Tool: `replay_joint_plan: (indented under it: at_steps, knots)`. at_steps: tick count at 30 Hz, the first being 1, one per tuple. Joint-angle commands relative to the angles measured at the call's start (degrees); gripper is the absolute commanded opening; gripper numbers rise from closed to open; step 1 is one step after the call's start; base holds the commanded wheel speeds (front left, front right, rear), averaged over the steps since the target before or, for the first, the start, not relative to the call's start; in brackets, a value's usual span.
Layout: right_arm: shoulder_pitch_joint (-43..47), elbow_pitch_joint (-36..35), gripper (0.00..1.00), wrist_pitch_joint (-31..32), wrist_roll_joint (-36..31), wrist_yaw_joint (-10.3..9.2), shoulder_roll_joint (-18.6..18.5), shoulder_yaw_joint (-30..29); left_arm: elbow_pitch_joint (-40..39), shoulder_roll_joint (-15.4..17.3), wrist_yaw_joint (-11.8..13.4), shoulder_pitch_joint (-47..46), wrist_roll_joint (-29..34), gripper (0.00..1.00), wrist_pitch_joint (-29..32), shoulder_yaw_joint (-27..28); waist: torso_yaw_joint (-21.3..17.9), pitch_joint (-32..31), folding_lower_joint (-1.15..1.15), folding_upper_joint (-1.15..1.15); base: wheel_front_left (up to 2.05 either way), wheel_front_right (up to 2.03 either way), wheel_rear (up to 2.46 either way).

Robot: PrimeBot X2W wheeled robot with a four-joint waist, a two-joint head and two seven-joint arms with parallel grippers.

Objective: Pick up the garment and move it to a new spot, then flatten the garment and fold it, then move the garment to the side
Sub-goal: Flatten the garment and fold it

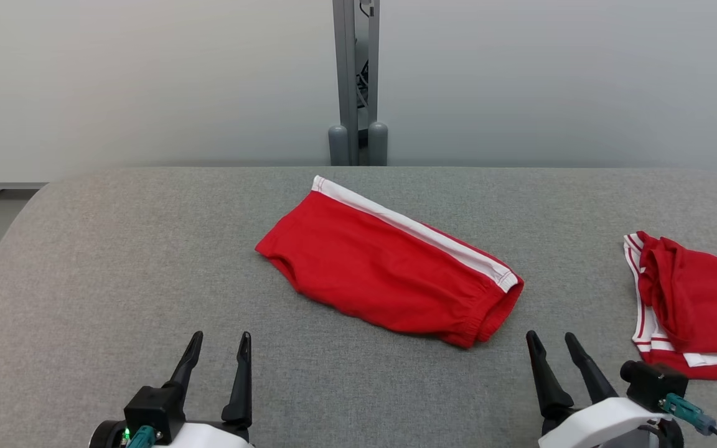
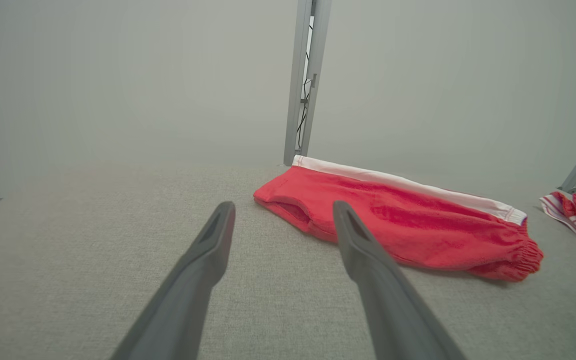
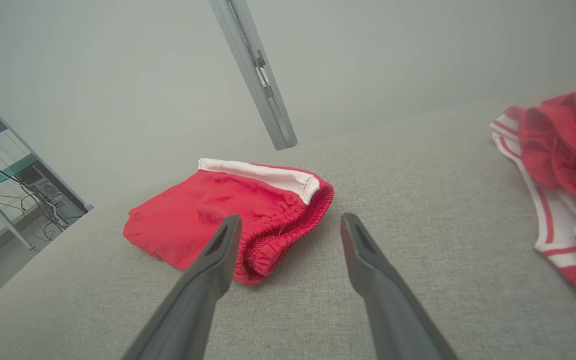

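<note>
Ok, red garment [image 1: 383, 274] lies folded mid-table, set diagonal, white stripe along its far edge, gathered elastic end pointing toward the robot's right. Gray fabric table [image 1: 116, 280] under it. L gripper [image 1: 221, 336] sits low at near-left, fingers spread wide, nothing between them, well clear of the cloth. R gripper [image 1: 550, 336] at near-right, jaws also apart & empty, tips just short of the elastic end, not touching. In the R wrist view that ruffled end sits behind the one finger w/ bare table beside it. Off to the right, a second red garment [image 1: 694, 305], crumpled, white-striped trim, well apart from the folded one. Behind the table a metal post [image 1: 355, 81] stands against a pale wall.
</note>
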Motion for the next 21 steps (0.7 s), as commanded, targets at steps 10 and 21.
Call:
replay_joint_plan:
  at_steps: [10, 21]
  knots:
    - [-8.1, 10.5, 1.00, 5.1, 28.5, 0.02, -0.2, 5.8, 0.8, 0.3, -0.7, -1.4, 1.1, 1.00, -0.2, -0.8, 3.8, 2.2, 0.00, 0.00, 0.00, 0.00, 0.00]
    - [-15.8, 21.9, 1.00, 9.4, 41.4, 0.02, -0.2, 4.4, 0.5, 0.3, -1.1, -2.7, 1.6, 1.00, -0.2, -1.2, 8.4, 4.5, 0.00, 0.00, 0.00, 0.00, 0.00]
